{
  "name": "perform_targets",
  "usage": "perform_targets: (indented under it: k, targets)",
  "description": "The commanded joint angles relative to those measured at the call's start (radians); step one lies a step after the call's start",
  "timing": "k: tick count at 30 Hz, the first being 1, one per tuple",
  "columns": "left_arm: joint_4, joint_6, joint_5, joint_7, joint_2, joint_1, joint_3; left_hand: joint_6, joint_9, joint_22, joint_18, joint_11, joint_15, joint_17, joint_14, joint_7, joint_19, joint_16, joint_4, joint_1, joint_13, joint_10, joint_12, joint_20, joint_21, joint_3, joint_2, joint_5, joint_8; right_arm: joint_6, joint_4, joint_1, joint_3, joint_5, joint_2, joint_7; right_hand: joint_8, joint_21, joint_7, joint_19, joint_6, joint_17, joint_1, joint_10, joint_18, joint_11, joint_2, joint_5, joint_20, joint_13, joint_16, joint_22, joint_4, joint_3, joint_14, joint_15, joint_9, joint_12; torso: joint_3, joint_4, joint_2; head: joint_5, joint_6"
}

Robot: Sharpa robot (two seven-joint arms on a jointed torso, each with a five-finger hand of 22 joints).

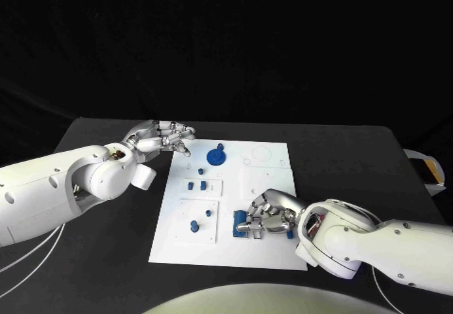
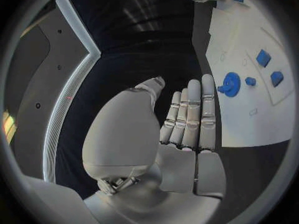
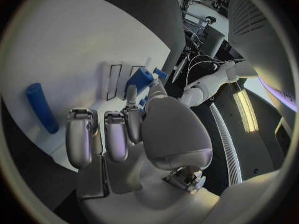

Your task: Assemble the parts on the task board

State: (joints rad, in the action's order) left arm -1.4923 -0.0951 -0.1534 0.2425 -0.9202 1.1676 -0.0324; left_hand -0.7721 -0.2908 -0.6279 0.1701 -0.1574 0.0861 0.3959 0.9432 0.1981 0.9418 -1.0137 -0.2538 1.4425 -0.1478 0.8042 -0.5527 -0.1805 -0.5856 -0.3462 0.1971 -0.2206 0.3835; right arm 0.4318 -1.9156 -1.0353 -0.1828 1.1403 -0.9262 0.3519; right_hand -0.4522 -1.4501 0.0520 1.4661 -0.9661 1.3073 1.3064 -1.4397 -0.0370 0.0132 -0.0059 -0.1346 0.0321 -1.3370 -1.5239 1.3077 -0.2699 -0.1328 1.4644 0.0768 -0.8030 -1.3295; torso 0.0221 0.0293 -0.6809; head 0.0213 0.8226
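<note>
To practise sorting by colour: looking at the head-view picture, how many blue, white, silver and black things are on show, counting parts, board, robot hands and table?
Small blue plastic parts: 8 in plain sight; the right robot hand may hide more
Flat white rectangular task board: 1
Silver many-fingered robot hands: 2, left and right
Black table: 1
Total: 12

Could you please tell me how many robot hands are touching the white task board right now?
0: the right silver hand hovers over the white task board near a blue part; the left silver hand hangs beside its far corner.
</note>
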Motion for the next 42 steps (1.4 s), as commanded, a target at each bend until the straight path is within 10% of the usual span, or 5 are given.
perform_targets:
  k: [1,10,26,42]
  targets:
    - [-0.001,0.014,0.005,0.005,0.003,0.000,0.001,0.010,0.001,0.001,0.011,0.002,0.001,0.001,-0.005,0.018,0.009,-0.006,-0.007,0.004,0.001,-0.008,-0.006,0.001,0.004,-0.001,-0.010,-0.003,0.002,-0.029,0.004,0.002,-0.002,0.031,-0.001,0.034,0.008,-0.005,-0.004,0.070,-0.007,0.129,0.076,-0.004,0.014,0.010,0.046,0.005,-0.007,-0.049,-0.005,0.232,0.007,0.012,0.082,0.008,0.003,0.000,-0.0007,-0.0011,0.000,0.000,0.002]
    - [0.000,0.014,0.005,0.006,0.003,0.000,0.001,0.010,0.001,0.001,0.011,0.001,0.001,0.001,-0.005,0.018,0.009,-0.006,-0.008,0.003,0.001,-0.008,-0.006,0.001,0.005,0.000,-0.011,-0.003,0.002,-0.055,0.000,0.003,-0.002,0.088,-0.012,0.056,0.021,-0.011,-0.009,0.072,-0.019,0.136,0.172,-0.007,0.015,0.015,0.030,0.050,-0.011,-0.055,-0.007,0.234,0.035,0.052,0.083,0.012,0.019,-0.004,-0.0011,-0.0012,0.000,0.002,0.004]
    - [0.000,0.012,0.005,0.006,0.001,0.000,0.000,0.010,0.001,0.001,0.011,0.001,0.001,0.001,-0.005,0.018,0.009,-0.006,-0.008,0.003,0.001,-0.008,-0.006,0.001,0.005,0.000,-0.011,-0.003,0.002,-0.011,-0.012,0.003,-0.002,0.100,-0.043,0.034,0.026,-0.010,-0.005,0.071,-0.028,0.139,0.152,-0.009,0.015,0.012,0.015,0.041,-0.010,-0.057,-0.007,0.233,0.004,0.051,0.083,0.010,0.027,-0.006,-0.0013,-0.0006,0.001,0.006,0.003]
    - [-0.004,0.016,0.006,0.025,0.001,0.000,0.000,0.011,0.003,0.003,0.011,0.001,0.001,0.001,-0.006,0.018,0.010,-0.007,-0.011,0.004,0.002,-0.010,-0.008,0.000,0.007,0.002,-0.008,-0.003,0.003,0.054,-0.039,-0.019,-0.003,0.072,-0.243,-0.023,0.075,0.001,0.025,0.067,0.018,0.137,0.107,0.005,0.013,-0.013,-0.009,0.040,0.005,-0.041,-0.006,0.231,-0.020,0.044,0.082,-0.010,0.048,0.018,-0.0003,-0.0022,0.001,0.042,-0.005]
